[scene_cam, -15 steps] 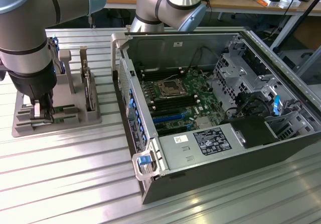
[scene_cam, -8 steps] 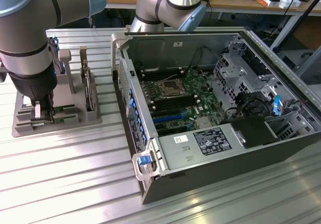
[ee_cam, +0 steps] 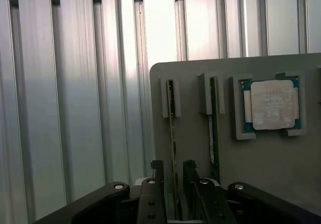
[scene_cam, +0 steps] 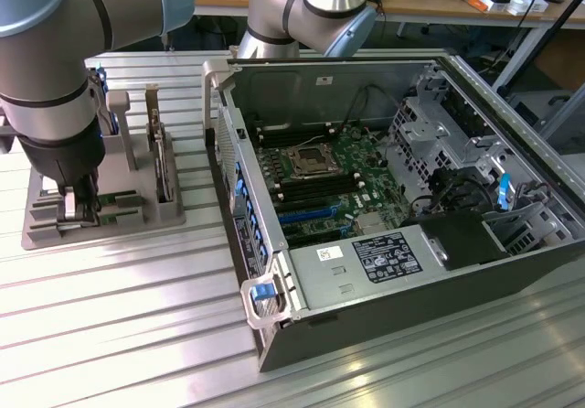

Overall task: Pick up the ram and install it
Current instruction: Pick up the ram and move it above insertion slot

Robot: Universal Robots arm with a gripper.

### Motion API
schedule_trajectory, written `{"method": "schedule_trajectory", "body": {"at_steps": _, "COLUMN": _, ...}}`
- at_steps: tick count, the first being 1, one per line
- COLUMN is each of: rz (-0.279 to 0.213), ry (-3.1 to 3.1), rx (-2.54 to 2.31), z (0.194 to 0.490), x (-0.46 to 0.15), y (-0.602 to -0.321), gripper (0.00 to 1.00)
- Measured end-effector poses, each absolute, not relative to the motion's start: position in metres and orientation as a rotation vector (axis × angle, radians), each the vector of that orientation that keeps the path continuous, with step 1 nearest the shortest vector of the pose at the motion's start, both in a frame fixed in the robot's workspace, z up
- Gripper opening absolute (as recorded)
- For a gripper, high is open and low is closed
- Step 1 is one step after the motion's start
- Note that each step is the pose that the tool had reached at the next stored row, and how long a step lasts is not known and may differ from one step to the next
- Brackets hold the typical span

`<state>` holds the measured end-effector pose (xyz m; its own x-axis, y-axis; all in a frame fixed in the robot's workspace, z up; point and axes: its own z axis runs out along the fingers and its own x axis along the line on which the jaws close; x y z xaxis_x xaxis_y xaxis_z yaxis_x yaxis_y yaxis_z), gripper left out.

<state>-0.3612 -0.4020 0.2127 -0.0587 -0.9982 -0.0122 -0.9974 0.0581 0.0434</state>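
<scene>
Starting at the exterior view's left, we see the arm (scene_cam: 55, 88) reaching down over the grey holder (scene_cam: 169, 211), which sits on the ribbed metal table (scene_cam: 119, 316). The gripper (scene_cam: 80, 209) is low at the holder's near-left slots. In the wrist view the gripper (ee_cam: 173, 164) is spread apart with a dark finger (ee_cam: 156, 171) on each side of the ram (ee_cam: 173, 133). There are gaps on both sides, so it has nothing clamped. The ram is a thin green stick standing on edge in its holder slot, and it runs straight between the jaws. A second stick (ee_cam: 214, 128) stands on edge in the next slot, just beside the ram. Past it, a square silver processor chip (ee_cam: 271, 105) lies flat in its own recess. An upright card (scene_cam: 157, 161) stands further along the holder. Further right in the exterior view, well apart from the holder, lies the open computer case (scene_cam: 384, 330). Inside it we see the green motherboard (scene_cam: 366, 184) with a processor socket (scene_cam: 306, 161) and black memory slots (scene_cam: 283, 134) beside the socket. The power supply (scene_cam: 356, 266) sits at the case's near side. The metal drive cage (scene_cam: 430, 124) is toward the exterior view's right.
</scene>
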Motion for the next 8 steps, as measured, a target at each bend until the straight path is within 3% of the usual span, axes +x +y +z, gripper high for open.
{"method": "schedule_trajectory", "body": {"at_steps": 8, "rz": -0.062, "ry": -2.27, "rx": 2.141, "z": 0.2079, "x": -0.361, "y": -0.402, "gripper": 0.3}}
